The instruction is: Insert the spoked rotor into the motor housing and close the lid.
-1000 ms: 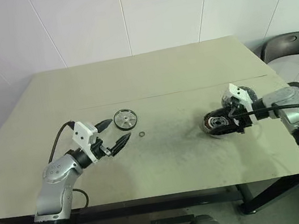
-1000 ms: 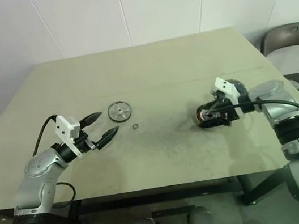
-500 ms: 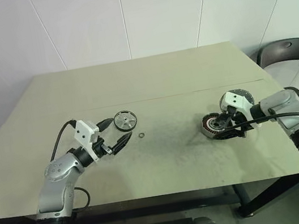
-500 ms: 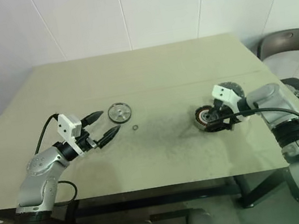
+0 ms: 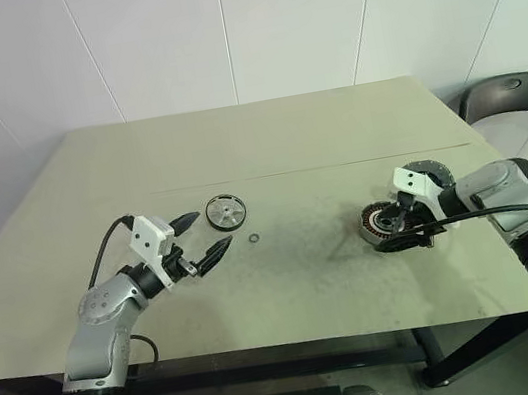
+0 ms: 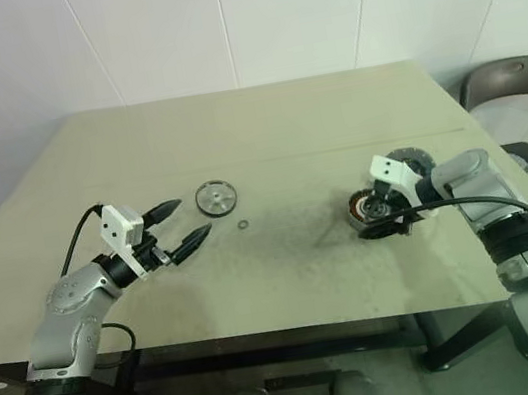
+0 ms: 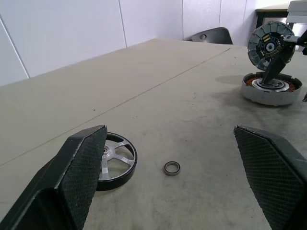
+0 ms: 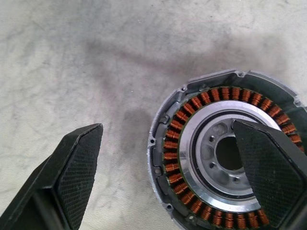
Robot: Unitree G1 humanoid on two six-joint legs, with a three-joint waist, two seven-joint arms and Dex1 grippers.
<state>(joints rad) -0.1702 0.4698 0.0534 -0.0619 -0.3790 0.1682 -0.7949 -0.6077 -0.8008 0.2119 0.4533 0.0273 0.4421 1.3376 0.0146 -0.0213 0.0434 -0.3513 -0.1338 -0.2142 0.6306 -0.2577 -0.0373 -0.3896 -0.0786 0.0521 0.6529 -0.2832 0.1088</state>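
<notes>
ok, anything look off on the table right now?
Nothing damaged or spilled. The spoked rotor lies flat, and the motor housing sits level with its windings up and intact. The only stray item is a small loose ring on the table beside the rotor.

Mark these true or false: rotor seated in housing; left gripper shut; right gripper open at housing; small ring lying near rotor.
1. The spoked rotor sits in the motor housing. False: it lies flat on the table, and the housing's centre is empty.
2. The left gripper is shut. False: it is open and holds nothing.
3. The right gripper is open at the housing. True.
4. A small ring lies on the table beside the rotor. True.
</notes>
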